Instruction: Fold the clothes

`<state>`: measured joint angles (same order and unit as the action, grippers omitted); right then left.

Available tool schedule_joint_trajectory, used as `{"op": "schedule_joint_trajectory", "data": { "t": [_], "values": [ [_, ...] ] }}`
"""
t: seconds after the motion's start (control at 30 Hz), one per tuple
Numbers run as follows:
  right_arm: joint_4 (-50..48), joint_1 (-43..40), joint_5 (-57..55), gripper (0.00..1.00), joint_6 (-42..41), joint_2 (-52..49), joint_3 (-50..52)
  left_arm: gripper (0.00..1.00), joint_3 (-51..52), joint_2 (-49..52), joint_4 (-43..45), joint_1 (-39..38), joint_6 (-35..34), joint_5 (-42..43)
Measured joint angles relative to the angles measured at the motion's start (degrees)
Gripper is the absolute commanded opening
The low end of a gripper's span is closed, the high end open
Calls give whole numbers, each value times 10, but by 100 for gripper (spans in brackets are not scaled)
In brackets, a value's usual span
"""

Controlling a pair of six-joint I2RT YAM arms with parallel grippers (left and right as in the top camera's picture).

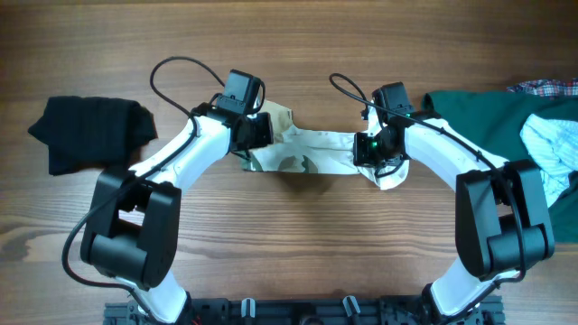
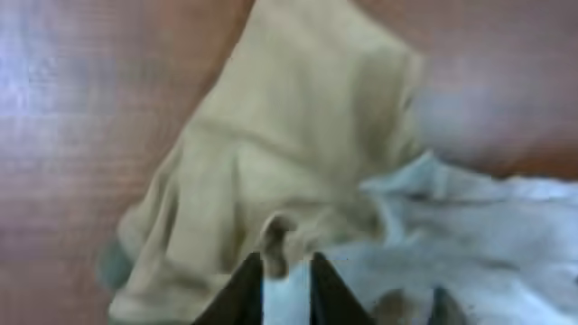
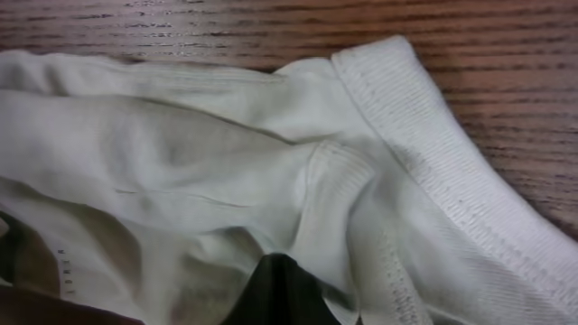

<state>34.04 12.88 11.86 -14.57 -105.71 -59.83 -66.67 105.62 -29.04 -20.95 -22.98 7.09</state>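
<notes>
Closest, at the bottom edge of the left wrist view, see the left gripper (image 2: 287, 287), cut off to just two dark tips, parted and opening over the cream-white garment (image 2: 298, 144); all blurred here, tan part above, paler part to the right. In the right wrist view, find the right gripper (image 3: 280, 291) only as one dark wedge at the bottom edge, fingers not told apart, closed into a bunched fold of the same garment, just beside its ribbed hem (image 3: 433, 171). From overhead, see this garment spread between both grippers at the middle of the table (image 1: 298, 244), its ends hidden under the wrists. Farther left, note a black garment (image 1: 90, 131), well apart. Farther right, note a dark green garment (image 1: 479, 113), with a pale blue striped one (image 1: 551, 144) lying on it, and a plaid one (image 1: 546, 88) cut off by the frame edge
</notes>
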Motion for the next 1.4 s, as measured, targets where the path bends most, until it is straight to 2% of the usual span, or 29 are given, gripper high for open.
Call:
{"op": "schedule_joint_trajectory", "data": {
  "t": [0.1, 0.33, 0.5, 0.63, 0.77, 1.3, 1.4],
  "values": [
    [0, 0, -1, 4, 4, 0, 0, 33, 0, 0, -7, 0, 0, 0],
    [0, 0, -1, 4, 6, 0, 0, 32, 0, 4, 18, -11, 0, 0],
    [0, 0, -1, 4, 6, 0, 0, 31, 0, 44, 42, -31, 4, 0],
    [0, 0, -1, 4, 6, 0, 0, 21, 0, 53, 64, -31, 8, -2],
    [0, 0, -1, 4, 6, 0, 0, 4, 0, 56, 77, -31, 21, -15],
    [0, 0, -1, 4, 12, 0, 0, 4, -22, 63, 100, -23, 26, -44],
    [0, 0, -1, 4, 14, 0, 0, 8, -44, 63, 90, -23, 26, -44]
  ]
}}
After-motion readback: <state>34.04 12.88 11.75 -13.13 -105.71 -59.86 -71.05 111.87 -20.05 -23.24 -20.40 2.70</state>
